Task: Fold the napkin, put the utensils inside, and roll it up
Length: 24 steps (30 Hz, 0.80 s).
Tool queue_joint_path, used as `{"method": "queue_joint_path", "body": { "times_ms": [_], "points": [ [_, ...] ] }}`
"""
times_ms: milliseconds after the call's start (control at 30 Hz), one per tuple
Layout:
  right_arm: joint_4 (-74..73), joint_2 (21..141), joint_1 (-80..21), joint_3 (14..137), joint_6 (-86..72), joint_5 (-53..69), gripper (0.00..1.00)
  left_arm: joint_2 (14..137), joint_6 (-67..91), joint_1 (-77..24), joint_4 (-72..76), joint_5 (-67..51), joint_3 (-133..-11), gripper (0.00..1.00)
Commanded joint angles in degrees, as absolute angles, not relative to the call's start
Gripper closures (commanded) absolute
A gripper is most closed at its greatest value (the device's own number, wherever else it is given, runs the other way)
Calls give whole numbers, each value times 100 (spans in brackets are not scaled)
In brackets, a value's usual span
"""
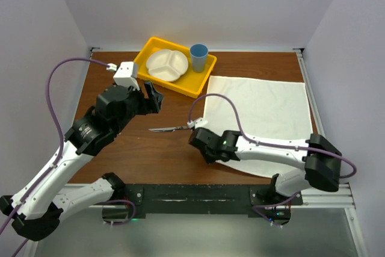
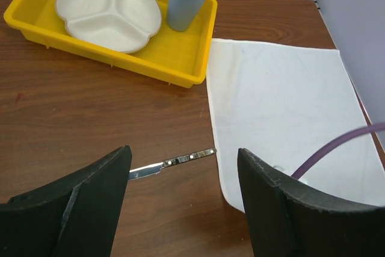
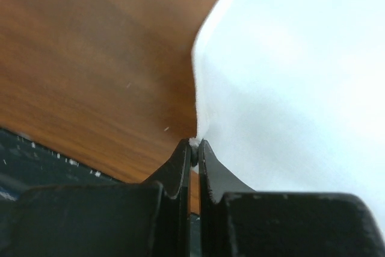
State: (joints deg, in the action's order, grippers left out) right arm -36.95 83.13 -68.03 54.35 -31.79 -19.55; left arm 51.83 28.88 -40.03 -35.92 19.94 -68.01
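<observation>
Napkin [image 3: 289,70] edge pinched in right pincer [image 3: 195,144], jaws pressed together; left pincer [image 2: 183,151] spread wide, empty, near knife [image 2: 175,161].

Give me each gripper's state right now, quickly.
Left gripper: open, holding nothing.
Right gripper: closed, pinching the edge of the napkin.

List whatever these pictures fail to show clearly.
The napkin, near-left corner: top view, under the right arm; left wrist view, behind a finger of the left pincer.
The knife, blade tip: left wrist view, behind that pincer's other finger.
The right pincer: top view, hidden beneath its own wrist; only the right wrist view shows it, shut on the napkin's edge.
</observation>
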Motion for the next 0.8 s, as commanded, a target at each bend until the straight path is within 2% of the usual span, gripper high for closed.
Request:
{"method": "queue_joint_path", "body": {
  "times_ms": [0, 233, 267, 467, 567, 767],
  "points": [
    [-4191, 7797, -5613, 5809, -3191, -2311, 100, 5010, 2777, -3999, -3103, 1539, -6531, 24],
    [-4483, 7593, -3114, 6547, -2647, -2971, 100, 4834, 2892, -3990, -2234, 283, -5907, 24],
    [-4465, 7750, -2554, 6626, -2480, -2953, 100, 4860, 2892, -3990, -2172, 29, -5837, 24],
    [-3806, 8559, -830, 7127, -1838, -3015, 100, 5080, 2865, -3990, -1890, -553, -5809, 25],
    [-3463, 9165, -205, 7496, -1705, -2752, 100, 5343, 2848, -3990, -1855, -571, -5924, 25],
    [-3095, 10247, 263, 8314, -1565, -2645, 100, 5756, 2646, -3990, -1986, -510, -6223, 26]
  ]
}}
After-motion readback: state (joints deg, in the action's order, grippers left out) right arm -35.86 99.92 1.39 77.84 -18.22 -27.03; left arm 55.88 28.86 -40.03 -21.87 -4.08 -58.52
